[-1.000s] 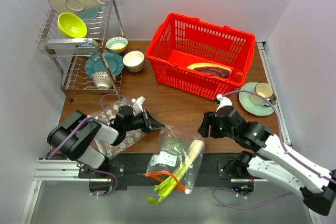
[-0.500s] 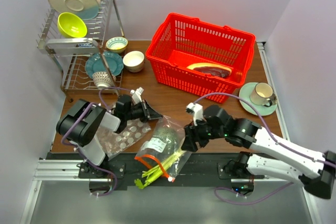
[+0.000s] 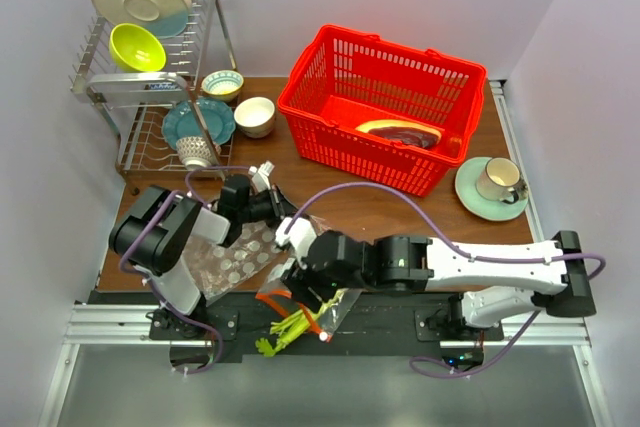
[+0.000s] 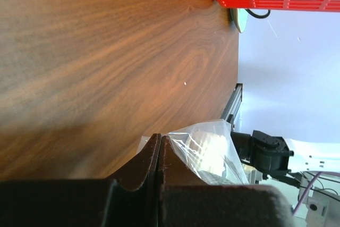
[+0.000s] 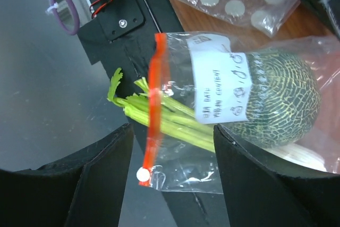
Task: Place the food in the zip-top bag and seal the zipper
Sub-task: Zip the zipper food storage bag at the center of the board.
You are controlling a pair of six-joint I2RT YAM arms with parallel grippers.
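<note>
The clear zip-top bag [image 3: 335, 309] lies at the table's near edge and partly overhangs it. In the right wrist view the bag [image 5: 234, 147] holds the dark green ball [image 5: 279, 104]. The light-green stalks [image 5: 159, 115] poke out past the orange-red zipper [image 5: 154, 104], whose white slider [image 5: 142, 174] sits at one end. My right gripper [image 5: 172, 152] is open and hovers over the bag's mouth end; it also shows from above [image 3: 300, 282]. My left gripper [image 3: 283, 211] is shut on the bag's far corner [image 4: 204, 142]. The red-brown slab [image 3: 400, 131] lies in the red basket [image 3: 330, 107].
A clear bag printed with white dots [image 3: 235, 262] lies left of the zip-top bag, under my left arm. A dish rack [image 3: 150, 77] with plates and bowls stands at back left, two bowls [image 3: 240, 102] beside it. A cup on a saucer [image 3: 495, 182] sits at right.
My right arm has swung left across the table and now hangs over the bag's mouth. The bag has slid left and towards the left gripper.
</note>
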